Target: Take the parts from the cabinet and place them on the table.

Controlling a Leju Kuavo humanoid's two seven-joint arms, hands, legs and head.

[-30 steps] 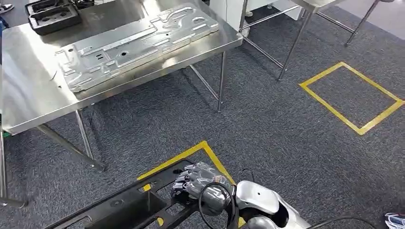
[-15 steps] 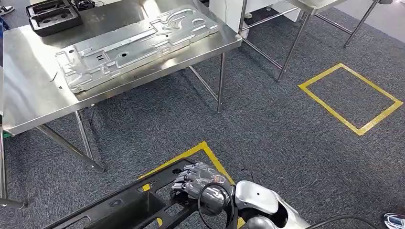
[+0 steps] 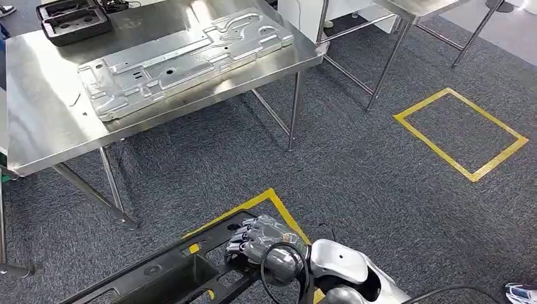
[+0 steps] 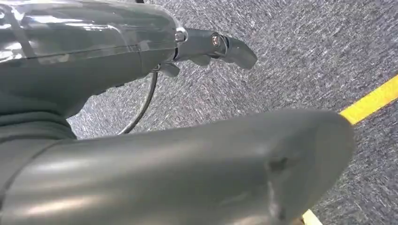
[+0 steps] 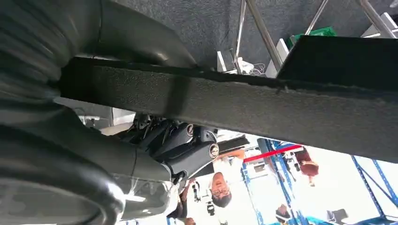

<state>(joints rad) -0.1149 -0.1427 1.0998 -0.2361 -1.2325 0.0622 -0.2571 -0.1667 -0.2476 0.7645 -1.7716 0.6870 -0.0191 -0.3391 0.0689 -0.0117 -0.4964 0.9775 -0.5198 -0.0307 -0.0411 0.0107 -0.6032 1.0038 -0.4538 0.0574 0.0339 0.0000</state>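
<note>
Though held, blk part (image 3: pixel 171 272) long, slotted

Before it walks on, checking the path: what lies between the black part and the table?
In the head view, bare grey carpet and one yellow tape corner lie between the black part and the table.

No readable text or labels anywhere

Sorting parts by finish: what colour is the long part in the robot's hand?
Black part, clearest in the head view.
</note>
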